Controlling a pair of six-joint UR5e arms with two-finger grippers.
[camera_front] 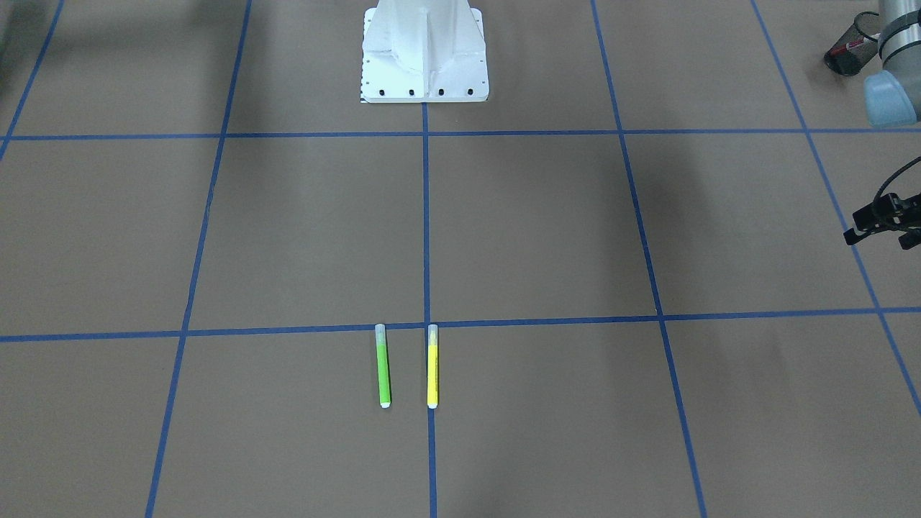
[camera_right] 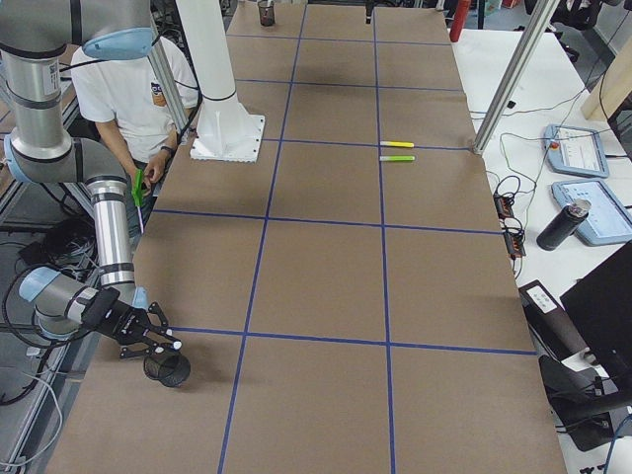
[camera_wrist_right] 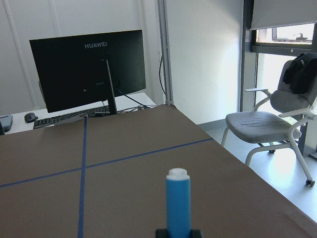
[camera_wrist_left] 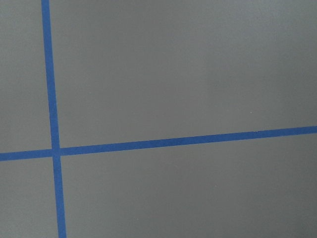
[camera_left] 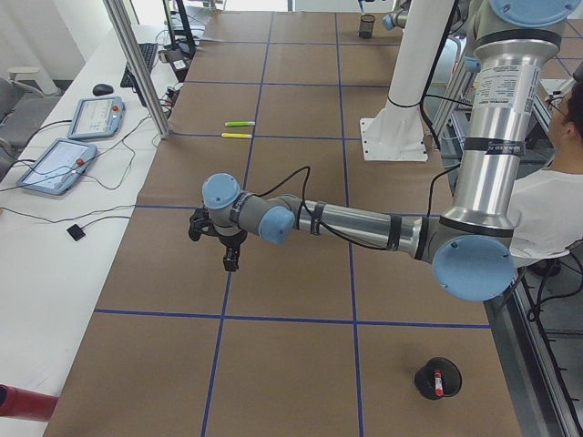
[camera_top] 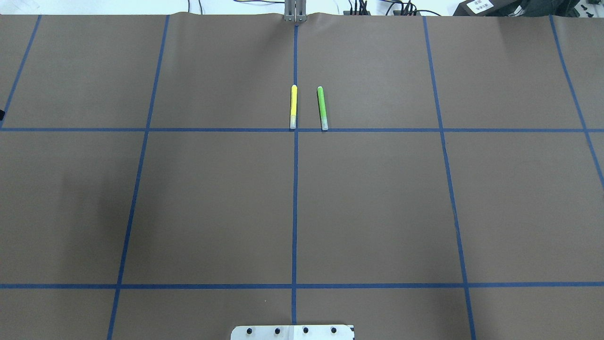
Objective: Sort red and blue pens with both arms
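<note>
The blue pen (camera_wrist_right: pixel 178 202) stands upright in my right gripper (camera_wrist_right: pixel 178 232), white tip up; the gripper is shut on it. In the exterior right view that gripper (camera_right: pixel 150 339) hovers just above a black mesh cup (camera_right: pixel 168 368) at the table's near corner. The red pen (camera_front: pixel 854 45) lies inside another black mesh cup (camera_front: pixel 847 52), which also shows in the exterior left view as the cup (camera_left: pixel 437 378) holding the red pen (camera_left: pixel 437 382). My left gripper (camera_front: pixel 879 219) hangs over bare table with nothing visible in it. It is open.
A green marker (camera_top: pixel 322 107) and a yellow marker (camera_top: pixel 293 106) lie side by side near the table's far centre line. The white pedestal (camera_front: pixel 423 54) stands at the robot's side. A seated person (camera_right: pixel 128 84) is behind the robot.
</note>
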